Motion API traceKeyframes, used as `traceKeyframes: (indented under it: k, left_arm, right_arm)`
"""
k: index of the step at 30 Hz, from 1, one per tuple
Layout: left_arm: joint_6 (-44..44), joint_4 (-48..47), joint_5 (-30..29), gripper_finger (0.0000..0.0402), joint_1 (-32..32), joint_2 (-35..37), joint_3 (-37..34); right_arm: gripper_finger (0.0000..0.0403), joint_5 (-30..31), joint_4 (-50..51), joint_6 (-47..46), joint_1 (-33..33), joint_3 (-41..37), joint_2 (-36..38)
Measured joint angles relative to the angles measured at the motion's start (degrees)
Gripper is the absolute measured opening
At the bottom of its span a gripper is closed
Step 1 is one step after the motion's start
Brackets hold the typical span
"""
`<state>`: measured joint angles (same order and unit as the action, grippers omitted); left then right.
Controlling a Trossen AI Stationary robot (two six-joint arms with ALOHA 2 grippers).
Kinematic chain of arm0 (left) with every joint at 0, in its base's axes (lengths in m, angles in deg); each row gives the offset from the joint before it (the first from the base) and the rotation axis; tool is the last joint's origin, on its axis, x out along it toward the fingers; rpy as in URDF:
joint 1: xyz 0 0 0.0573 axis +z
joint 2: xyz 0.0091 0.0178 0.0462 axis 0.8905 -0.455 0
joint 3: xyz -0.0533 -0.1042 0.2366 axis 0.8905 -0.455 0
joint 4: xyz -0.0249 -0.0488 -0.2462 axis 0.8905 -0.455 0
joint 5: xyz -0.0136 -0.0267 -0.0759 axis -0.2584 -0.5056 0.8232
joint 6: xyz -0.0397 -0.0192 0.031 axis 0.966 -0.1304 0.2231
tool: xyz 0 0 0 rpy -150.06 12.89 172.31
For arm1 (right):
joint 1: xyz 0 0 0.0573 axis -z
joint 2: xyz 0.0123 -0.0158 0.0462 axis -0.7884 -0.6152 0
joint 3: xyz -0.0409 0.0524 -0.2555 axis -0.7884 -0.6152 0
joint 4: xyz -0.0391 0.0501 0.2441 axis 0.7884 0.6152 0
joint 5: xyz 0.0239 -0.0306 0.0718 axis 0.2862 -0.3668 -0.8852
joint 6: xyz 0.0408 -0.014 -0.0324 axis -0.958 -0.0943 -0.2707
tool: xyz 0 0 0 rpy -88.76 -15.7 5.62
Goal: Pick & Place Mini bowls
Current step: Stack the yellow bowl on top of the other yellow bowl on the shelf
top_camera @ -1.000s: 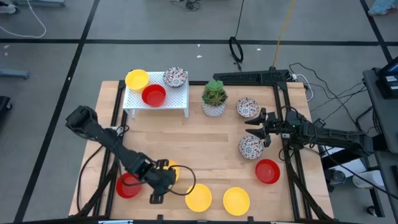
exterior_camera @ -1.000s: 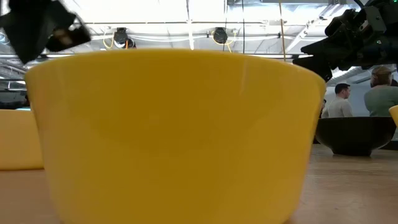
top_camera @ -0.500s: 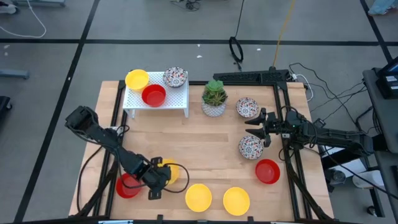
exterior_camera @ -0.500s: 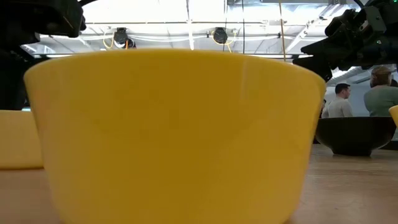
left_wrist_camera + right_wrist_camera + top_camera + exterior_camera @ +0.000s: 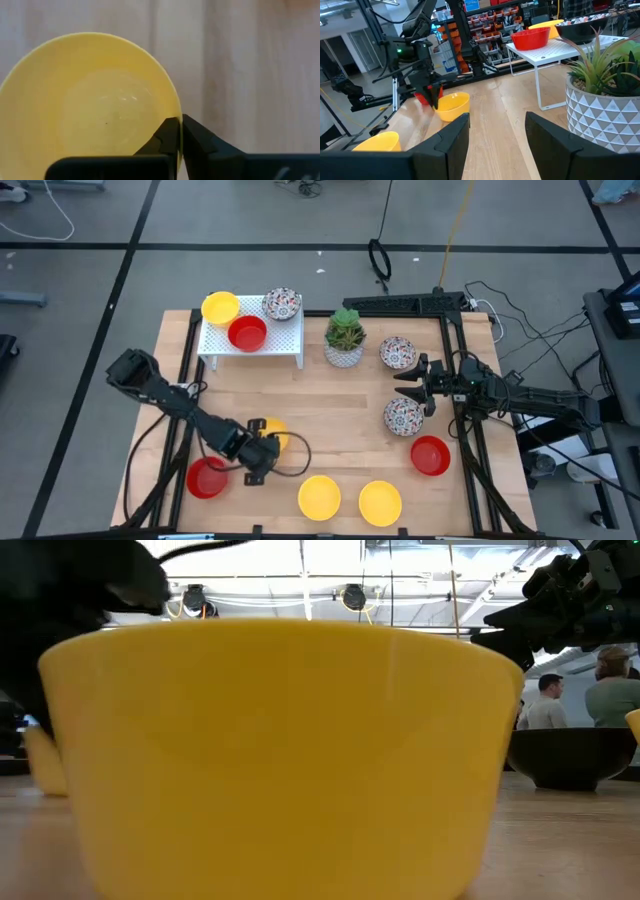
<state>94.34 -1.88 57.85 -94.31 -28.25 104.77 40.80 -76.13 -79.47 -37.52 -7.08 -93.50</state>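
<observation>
Yellow mini bowl (image 5: 272, 438) sat near the table's front left, its rim pinched between the closed fingers of the left gripper (image 5: 180, 131); the right wrist view showed that bowl just above the wood. A red bowl (image 5: 206, 478) lay close beside it, two more yellow bowls (image 5: 320, 497) further along the front edge. The right gripper (image 5: 408, 388) waited with fingers apart between two floral bowls (image 5: 403, 417) at the table's right side, near the potted plant (image 5: 345, 335).
</observation>
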Motion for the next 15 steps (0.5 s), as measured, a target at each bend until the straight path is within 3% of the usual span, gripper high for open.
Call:
traceKeyframes:
  k: [8,15]
  left_arm:
    - [-0.33,1.04,-2.14,0.0007,5.98,-0.01,2.61]
    - [-5.23,-3.22,-5.54,0.0005,10.99,1.71,11.83]
  right_arm:
    - [0.0183,-0.01,-0.02,0.01,-0.01,0.0,0.0]
    - [0.0183,-0.01,-0.02,-0.01,0.0,0.0,0.0]
